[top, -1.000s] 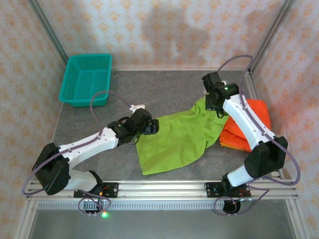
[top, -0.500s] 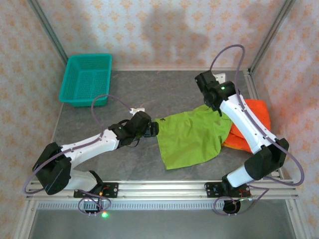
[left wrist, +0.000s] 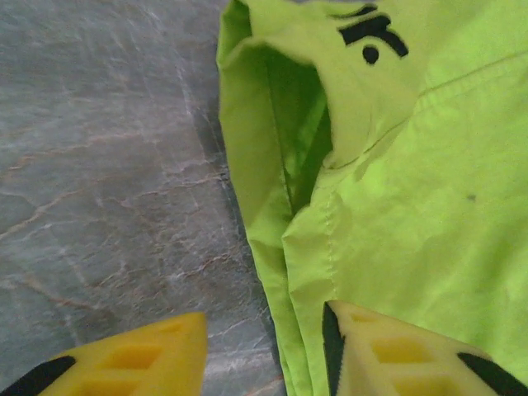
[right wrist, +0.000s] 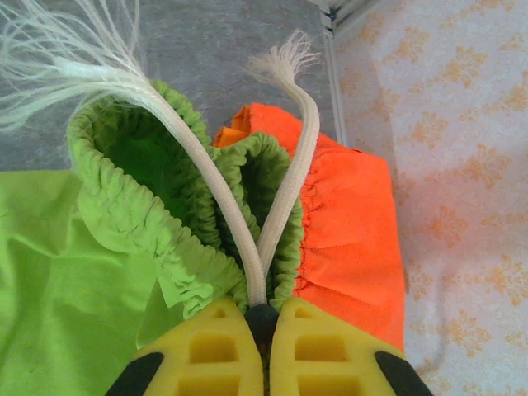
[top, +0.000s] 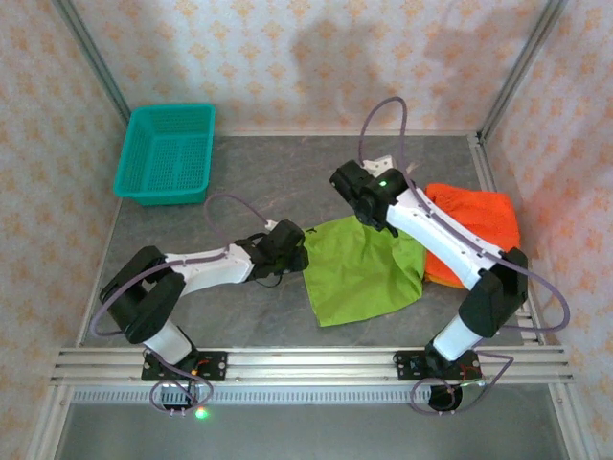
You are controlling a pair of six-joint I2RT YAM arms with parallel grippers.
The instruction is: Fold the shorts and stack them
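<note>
Right gripper (right wrist: 262,318) is pinched shut on the gathered waist of the lime green shorts (top: 359,273), just beside the orange shorts (top: 479,216), its jaws meeting where the white cord runs into them. On the grey counter (top: 287,172) the green pair lies spread fairly flat, touching the orange shorts on their left side; whether its edge runs up against them or a little over them is hidden by the arm. The orange shorts lie folded flat, and the teal basket (top: 165,190) stands well apart from them at the far left corner. Left gripper (left wrist: 262,330) sits at the green edge farthest from the orange shorts, jaws part-way apart and astride a doubled hem, one pad on the cloth and the other over bare counter, and no pinch shows. Smaller things: the drawstring (right wrist: 198,148) fans out frayed from the waist, and a small dark mark (left wrist: 371,33) shows beside the open leg. The step in hand looks like the fold of the green pair — the one loose garment, by the look of it. The next move, as I judge it, calls for the left jaws to close on both layers of that hem. Both arms would then bring their ends together so the cloth halves evenly — without dragging it over the orange shorts or pulling the cord free.
</note>
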